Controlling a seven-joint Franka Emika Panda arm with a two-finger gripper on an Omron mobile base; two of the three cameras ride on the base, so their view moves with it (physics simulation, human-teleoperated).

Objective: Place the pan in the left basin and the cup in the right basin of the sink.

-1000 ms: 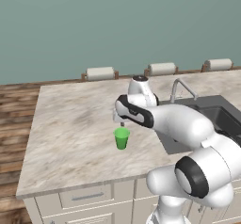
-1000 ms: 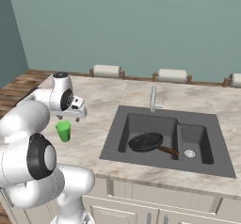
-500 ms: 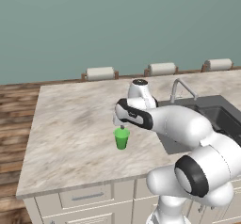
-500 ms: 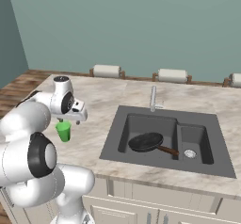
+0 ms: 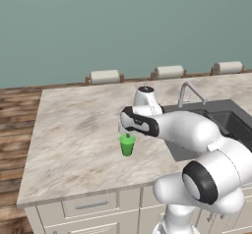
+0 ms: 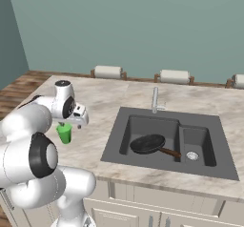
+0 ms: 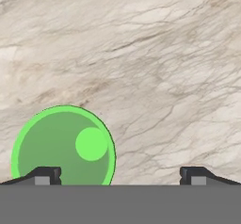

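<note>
Left base view — the end effector [image 5: 127, 132] hangs just above the upright green cup [image 5: 127, 145], which stands on the marble bench [image 5: 74, 144] left of the sink [image 5: 231, 122].

Right base view — the pan [image 6: 148, 143] lies in the left basin [image 6: 143, 128], its handle reaching toward the divider; the right basin [image 6: 195, 142] shows its silver drain. The cup [image 6: 64, 133] stands on the bench, well apart from the sink [image 6: 167, 142].

Hand view — the fingertips [image 7: 44, 175] stand spread wide, holding nothing; the cup [image 7: 63, 145], seen from above, sits by the one nearer the view's left edge.
</note>
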